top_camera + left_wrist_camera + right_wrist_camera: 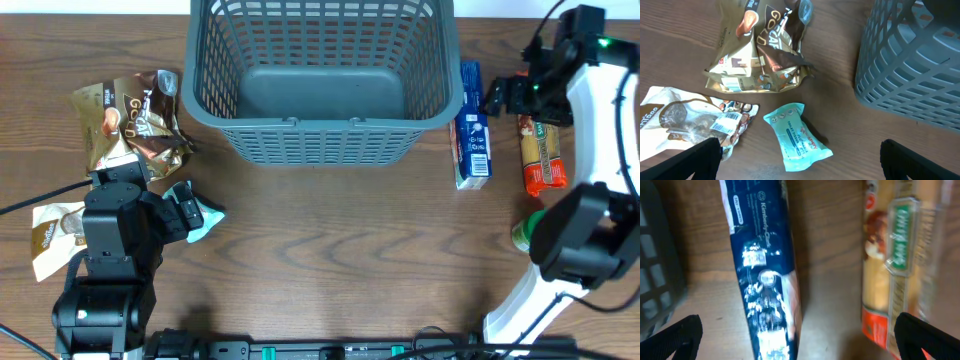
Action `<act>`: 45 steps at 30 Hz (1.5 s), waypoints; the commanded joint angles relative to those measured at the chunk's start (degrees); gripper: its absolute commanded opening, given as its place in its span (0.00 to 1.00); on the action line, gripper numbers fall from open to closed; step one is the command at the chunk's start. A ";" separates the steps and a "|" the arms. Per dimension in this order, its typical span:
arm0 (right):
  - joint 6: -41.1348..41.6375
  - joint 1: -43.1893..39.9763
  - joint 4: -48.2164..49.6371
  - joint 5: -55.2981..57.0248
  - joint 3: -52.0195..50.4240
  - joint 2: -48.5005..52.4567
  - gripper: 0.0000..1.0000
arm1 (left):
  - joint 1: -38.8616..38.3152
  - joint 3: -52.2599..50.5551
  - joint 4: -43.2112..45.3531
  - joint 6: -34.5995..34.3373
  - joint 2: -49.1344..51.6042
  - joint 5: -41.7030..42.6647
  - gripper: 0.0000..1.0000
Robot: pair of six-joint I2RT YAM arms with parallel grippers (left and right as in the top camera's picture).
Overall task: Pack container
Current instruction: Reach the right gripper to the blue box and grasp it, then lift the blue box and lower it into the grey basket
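While the grey basket [320, 143] stands at the far middle of the table [330, 250], we see the left claw [800, 162] spread wide above a teal packet [797, 136]. The right claw [797, 340], likewise spread, hangs over a blue box [765, 280] and a pasta pack [895, 270] just right of the basket.

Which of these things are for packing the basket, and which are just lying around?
For the job: grey basket, gold bag, white pouch, teal packet, blue box, orange packet, probably half-hidden green item.
Just there: black bar along the front edge.
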 commanded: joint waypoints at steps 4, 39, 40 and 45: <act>-4.66 2.05 3.34 0.15 1.46 6.64 0.99 | 0.24 1.38 -0.17 -0.31 -0.26 0.13 0.99; -3.48 6.03 7.89 2.01 1.46 19.21 0.01 | 0.26 1.38 -0.15 -0.31 -0.28 -0.33 0.99; -3.45 6.03 7.72 1.66 1.55 18.95 0.01 | 0.26 1.38 -0.15 -0.31 -0.28 -0.76 0.98; -0.79 5.03 5.75 1.18 4.11 16.85 0.01 | 0.33 1.42 0.94 -0.37 -0.28 -1.16 0.98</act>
